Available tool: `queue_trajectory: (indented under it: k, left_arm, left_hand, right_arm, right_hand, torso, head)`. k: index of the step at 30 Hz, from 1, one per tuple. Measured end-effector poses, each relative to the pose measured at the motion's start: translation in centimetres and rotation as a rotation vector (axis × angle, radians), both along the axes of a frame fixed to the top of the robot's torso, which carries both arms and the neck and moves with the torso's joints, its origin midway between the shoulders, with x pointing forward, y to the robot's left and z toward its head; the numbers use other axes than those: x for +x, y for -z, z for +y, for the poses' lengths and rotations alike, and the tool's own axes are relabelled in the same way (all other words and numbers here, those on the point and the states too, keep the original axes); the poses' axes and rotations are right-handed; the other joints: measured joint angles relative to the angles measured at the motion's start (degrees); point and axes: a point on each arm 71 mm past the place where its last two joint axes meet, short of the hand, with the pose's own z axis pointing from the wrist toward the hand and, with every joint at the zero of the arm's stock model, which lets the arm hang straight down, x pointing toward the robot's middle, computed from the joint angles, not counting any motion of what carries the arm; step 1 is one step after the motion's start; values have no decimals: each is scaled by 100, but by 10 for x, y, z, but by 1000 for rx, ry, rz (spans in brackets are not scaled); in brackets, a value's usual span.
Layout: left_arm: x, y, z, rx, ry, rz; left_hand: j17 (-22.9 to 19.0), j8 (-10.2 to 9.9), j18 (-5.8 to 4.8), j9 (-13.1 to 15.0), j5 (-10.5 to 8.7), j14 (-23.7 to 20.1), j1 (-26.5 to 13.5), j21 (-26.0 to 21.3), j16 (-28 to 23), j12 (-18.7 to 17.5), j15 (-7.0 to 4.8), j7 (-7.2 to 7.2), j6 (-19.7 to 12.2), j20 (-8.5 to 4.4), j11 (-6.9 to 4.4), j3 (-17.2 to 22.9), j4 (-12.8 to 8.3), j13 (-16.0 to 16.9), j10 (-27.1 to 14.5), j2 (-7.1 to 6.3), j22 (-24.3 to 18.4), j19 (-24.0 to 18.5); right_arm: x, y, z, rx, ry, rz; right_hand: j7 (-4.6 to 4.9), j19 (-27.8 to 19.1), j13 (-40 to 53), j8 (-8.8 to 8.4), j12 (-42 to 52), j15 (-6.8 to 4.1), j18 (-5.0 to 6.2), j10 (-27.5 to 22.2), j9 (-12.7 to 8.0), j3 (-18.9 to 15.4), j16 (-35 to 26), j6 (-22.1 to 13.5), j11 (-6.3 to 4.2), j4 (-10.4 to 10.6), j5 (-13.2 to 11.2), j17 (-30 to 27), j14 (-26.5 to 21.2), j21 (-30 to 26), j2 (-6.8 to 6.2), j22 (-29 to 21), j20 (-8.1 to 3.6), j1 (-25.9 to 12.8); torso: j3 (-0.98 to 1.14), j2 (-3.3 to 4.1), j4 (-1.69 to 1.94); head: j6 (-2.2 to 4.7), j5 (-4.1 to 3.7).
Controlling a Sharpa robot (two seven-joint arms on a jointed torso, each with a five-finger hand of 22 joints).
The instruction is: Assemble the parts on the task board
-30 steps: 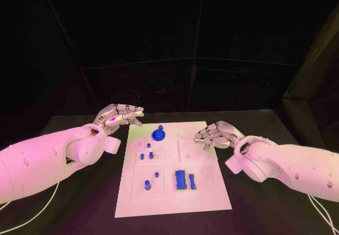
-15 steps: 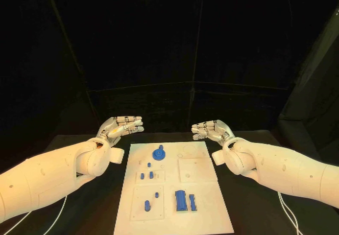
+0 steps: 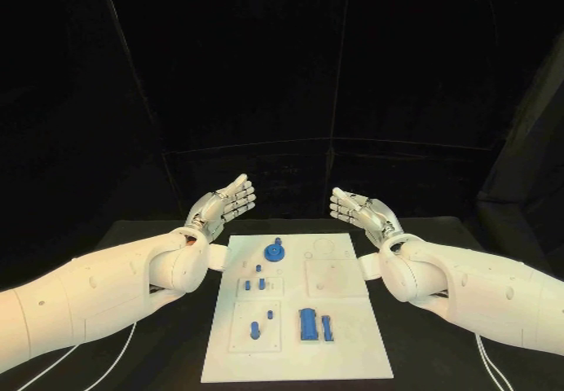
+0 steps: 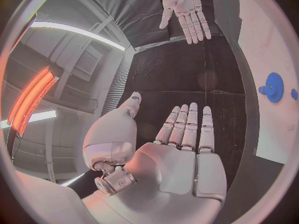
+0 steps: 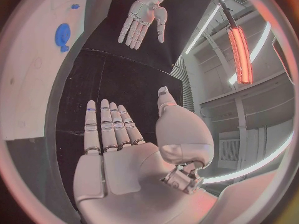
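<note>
The white task board lies in the middle of the black table. A round blue part stands near its far edge, small blue parts sit left of centre, and two taller blue blocks stand near the front. My left hand is raised above the table beyond the board's far left corner, fingers straight and close together, holding nothing. My right hand is raised beyond the far right corner, likewise flat and empty. The left wrist view shows the left hand, the right hand and the round part.
Black table surface surrounds the board on all sides. A dark curtain closes off the back. White cables trail along the table's front left.
Both hands have lifted off the board area and opened flat, fingers uncurling. The head camera has tilted up, so the board sits lower in the picture.
</note>
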Motion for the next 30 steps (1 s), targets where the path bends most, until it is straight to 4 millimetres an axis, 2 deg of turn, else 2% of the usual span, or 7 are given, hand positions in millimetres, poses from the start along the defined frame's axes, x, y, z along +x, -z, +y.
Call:
queue_trajectory:
  k: [3,6,10,12,17,21,30]
  left_arm:
    - [-15,4,-8,0,-27,14]
    - [-28,7,-15,8,-64,25]
    - [-41,7,-19,27,-118,30]
    - [-45,7,-20,38,-141,30]
    - [-51,7,-19,66,-196,29]
    - [-51,7,-18,81,-221,25]
    - [-51,6,-16,95,-244,22]
  left_hand:
    - [-43,-23,-35,-10,0,-332,-446,-99,-92,-4,-74,-175,-342,-89,-116,-125,0,-5,-370,16,-110,-270]
    - [-72,-23,-90,-17,0,-658,-886,-151,-185,-29,-123,-311,-681,-177,-202,-251,1,-12,-728,26,-222,-535]
    - [-90,-22,-356,-17,-22,-1004,-1352,-187,-296,-31,-159,-412,-1033,-319,-258,-378,2,-17,-1111,32,-337,-813]
    - [-93,-22,-406,-19,-22,-1154,-1552,-216,-415,-31,-170,-438,-1188,-438,-273,-439,1,-19,-1274,33,-387,-931]
    - [-102,-42,-539,-24,-22,-1490,-2000,-217,-639,-31,-183,-482,-1531,-631,-299,-534,1,-22,-1643,37,-598,-1199]
    - [-103,-42,-542,-24,-22,-1725,-2319,-219,-717,-31,-191,-499,-1777,-712,-308,-763,0,-22,-1908,38,-795,-1393]
    - [-105,-42,-541,-24,-22,-2099,-2831,-241,-788,-31,-191,-512,-2172,-775,-311,-1023,1,-21,-2326,38,-945,-1679]
  right_arm:
    - [-14,-4,10,40,23,9]
    - [-25,-7,15,67,57,18]
    - [-33,-9,16,85,105,28]
    - [-35,-9,16,88,124,30]
    - [-35,-9,14,89,162,32]
    - [-35,-9,13,89,177,34]
    - [-35,-9,12,90,194,36]
  right_hand:
    - [-119,-319,-30,0,-23,-14,-6,-381,-87,100,-64,-340,-69,-7,-119,-94,-402,-117,-18,-51,-67,-496]
    - [-308,-654,-53,0,-23,-27,-89,-786,-150,155,-102,-699,-113,-15,-203,-160,-825,-241,-29,-85,-252,-1016]
    - [-438,-982,-62,0,-23,-34,-113,-1187,-190,198,-131,-1063,-142,-13,-247,-202,-1247,-362,-36,-107,-433,-1538]
    - [-479,-1132,-66,-21,-23,-39,-273,-1360,-201,202,-131,-1218,-153,-16,-247,-215,-1432,-419,-39,-111,-483,-1765]
    - [-538,-1463,-72,-22,-35,-37,-448,-1758,-214,231,-131,-1580,-162,-14,-281,-232,-1856,-563,-43,-120,-566,-2285]
    - [-558,-1685,-74,-22,-44,-41,-537,-2025,-222,231,-153,-1819,-164,-14,-281,-235,-2132,-802,-44,-120,-592,-2631]
    - [-579,-2066,-74,-22,-44,-36,-536,-2488,-224,231,-152,-2235,-175,-14,-280,-243,-2627,-1016,-46,-126,-617,-3227]
  torso:
    - [20,-52,-16]
    - [30,-79,-24]
    - [35,-94,-28]
    - [36,-98,-30]
    - [37,-102,-31]
    - [38,-103,-32]
    - [38,-104,-33]
  head:
    - [-20,30]
    - [-24,38]
    - [-26,40]
    - [-26,40]
    - [-27,41]
    - [-26,41]
    - [-26,41]
